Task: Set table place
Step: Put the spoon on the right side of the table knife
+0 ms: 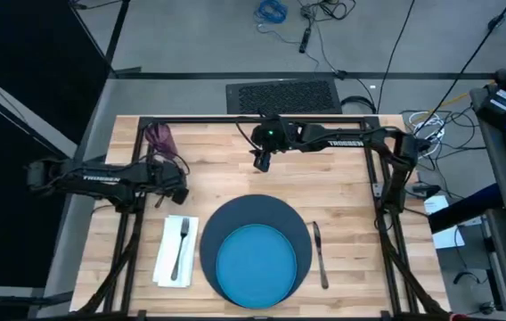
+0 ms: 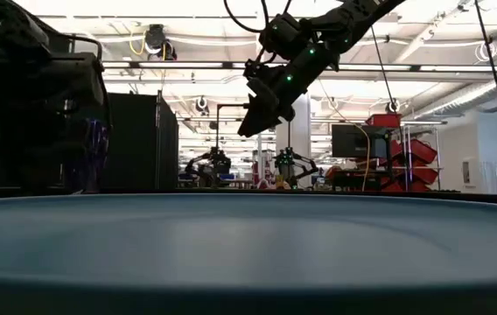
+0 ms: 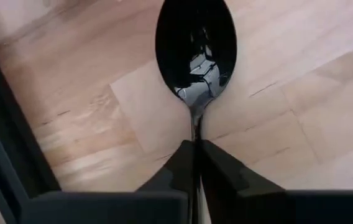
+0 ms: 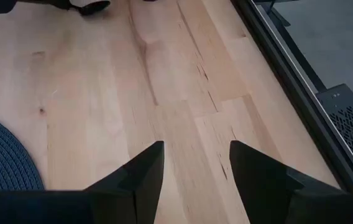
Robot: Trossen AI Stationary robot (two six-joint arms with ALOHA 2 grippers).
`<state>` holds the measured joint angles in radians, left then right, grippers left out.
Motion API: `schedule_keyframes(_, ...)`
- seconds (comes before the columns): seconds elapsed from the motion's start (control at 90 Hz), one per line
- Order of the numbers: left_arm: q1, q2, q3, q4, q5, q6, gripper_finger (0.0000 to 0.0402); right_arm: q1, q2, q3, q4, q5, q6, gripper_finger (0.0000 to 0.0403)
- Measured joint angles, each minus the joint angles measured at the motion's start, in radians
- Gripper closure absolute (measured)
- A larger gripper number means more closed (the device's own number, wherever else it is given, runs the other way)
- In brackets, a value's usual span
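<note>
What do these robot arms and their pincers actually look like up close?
Both arms are dark, nearly black, built of slim jointed segments with white "TROSSEN" lettering along the forearm. The right arm shows a small green light near its wrist. Each ends in a two-finger gripper: the left gripper and right gripper have matte black, wedge-shaped fingers that taper toward the tips.

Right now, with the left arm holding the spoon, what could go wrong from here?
1. The left gripper pinches the spoon only by its thin handle, so it might swivel or slip before placement.
2. The spoon's spot is probably beside the knife, across the plate; carried low, it could clip the plate.
3. The right gripper hangs open over the table and could cross that route.
</note>
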<state>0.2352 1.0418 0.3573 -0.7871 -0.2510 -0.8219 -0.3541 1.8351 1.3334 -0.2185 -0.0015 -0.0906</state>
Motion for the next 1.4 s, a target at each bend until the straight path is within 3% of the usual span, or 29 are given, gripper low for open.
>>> schedule_keyframes(0.367,0.0,0.002,0.125,0.032,-0.017,0.092,0.0401,0.0,0.0,0.0,-0.034,0.0,0.0,0.0234)
schedule_keyframes(0.611,-0.025,0.001,0.179,0.245,0.097,0.16,0.0401,-0.019,-0.007,0.0,-0.091,0.014,0.052,0.0234)
schedule_keyframes(0.711,-0.051,0.001,0.179,0.349,0.152,0.182,0.0401,-0.02,-0.035,0.0,-0.135,0.065,0.077,0.0234)
schedule_keyframes(0.978,-0.12,0.001,0.179,0.635,0.16,0.245,0.0402,0.009,-0.194,-0.042,-0.314,0.2,0.143,0.0234)
schedule_keyframes(1.189,-0.155,0.001,0.179,1.012,0.03,0.415,0.0401,0.07,-0.444,-0.337,-0.226,0.31,0.309,0.0234)
schedule_keyframes(1.4,-0.196,0.044,0.18,1.295,-0.295,0.595,0.0401,0.144,-0.644,-0.714,0.358,0.292,0.377,0.0234)
